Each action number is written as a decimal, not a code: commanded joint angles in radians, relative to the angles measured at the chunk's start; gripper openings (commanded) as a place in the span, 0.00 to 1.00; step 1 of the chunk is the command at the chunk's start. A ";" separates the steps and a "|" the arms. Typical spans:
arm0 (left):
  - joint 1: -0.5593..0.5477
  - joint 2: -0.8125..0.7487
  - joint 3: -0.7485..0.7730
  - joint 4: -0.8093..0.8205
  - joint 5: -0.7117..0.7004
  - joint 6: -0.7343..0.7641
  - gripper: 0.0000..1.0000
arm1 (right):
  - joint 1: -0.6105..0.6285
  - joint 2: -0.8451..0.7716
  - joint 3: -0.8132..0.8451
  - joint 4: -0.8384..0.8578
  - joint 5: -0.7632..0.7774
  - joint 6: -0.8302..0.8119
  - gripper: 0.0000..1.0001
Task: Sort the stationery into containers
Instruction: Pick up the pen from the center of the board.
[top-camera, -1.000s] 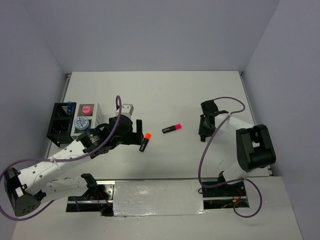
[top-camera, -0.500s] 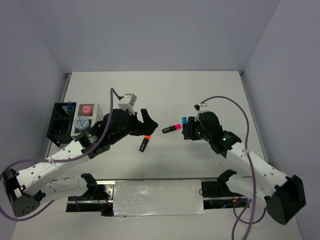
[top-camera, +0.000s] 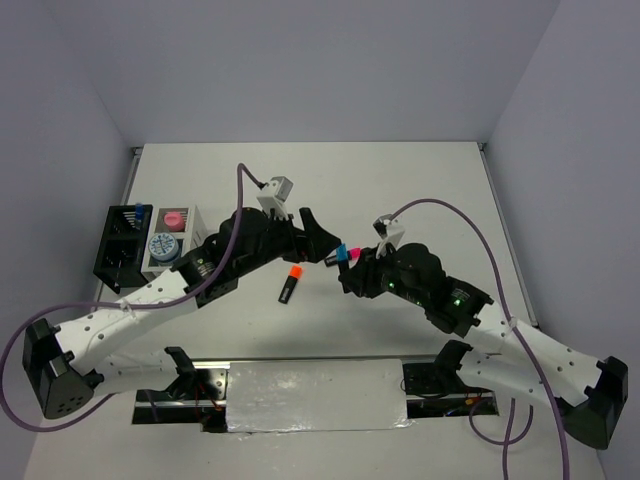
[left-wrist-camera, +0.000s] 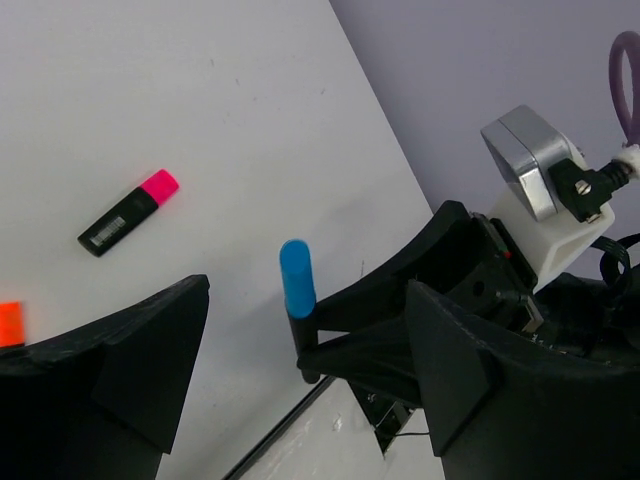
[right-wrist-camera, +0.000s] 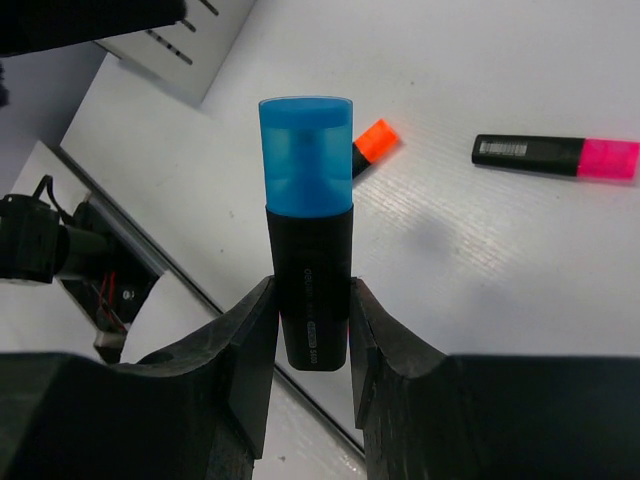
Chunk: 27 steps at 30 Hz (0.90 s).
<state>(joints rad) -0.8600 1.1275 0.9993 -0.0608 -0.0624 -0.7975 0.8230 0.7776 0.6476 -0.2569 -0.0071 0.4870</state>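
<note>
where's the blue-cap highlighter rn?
The blue-capped highlighter is clamped in the right gripper, raised mid-table in the top view, facing the open left gripper; the pink highlighter lies on the table nearby.

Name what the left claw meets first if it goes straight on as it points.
Likely the blue-capped highlighter held upright in the right claw; it shows centred ahead of the open left claw, though depth is unclear.

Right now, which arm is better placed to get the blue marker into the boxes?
Left. The white box and black holder sit on its side, and the left hand is open right beside the blue marker that the right hand holds up. Handover looks likely.
</note>
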 joint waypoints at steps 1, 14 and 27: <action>-0.004 0.014 0.007 0.105 0.042 -0.026 0.91 | 0.044 0.020 0.078 0.045 0.051 0.015 0.00; -0.004 0.098 -0.001 0.094 0.041 -0.054 0.57 | 0.133 0.064 0.129 0.071 0.133 0.012 0.00; 0.082 0.074 0.134 -0.181 -0.126 0.017 0.00 | 0.136 -0.056 0.048 0.105 0.257 -0.007 1.00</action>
<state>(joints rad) -0.8429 1.2343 1.0473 -0.1146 -0.0689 -0.8177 0.9581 0.8173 0.7193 -0.1936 0.1467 0.4881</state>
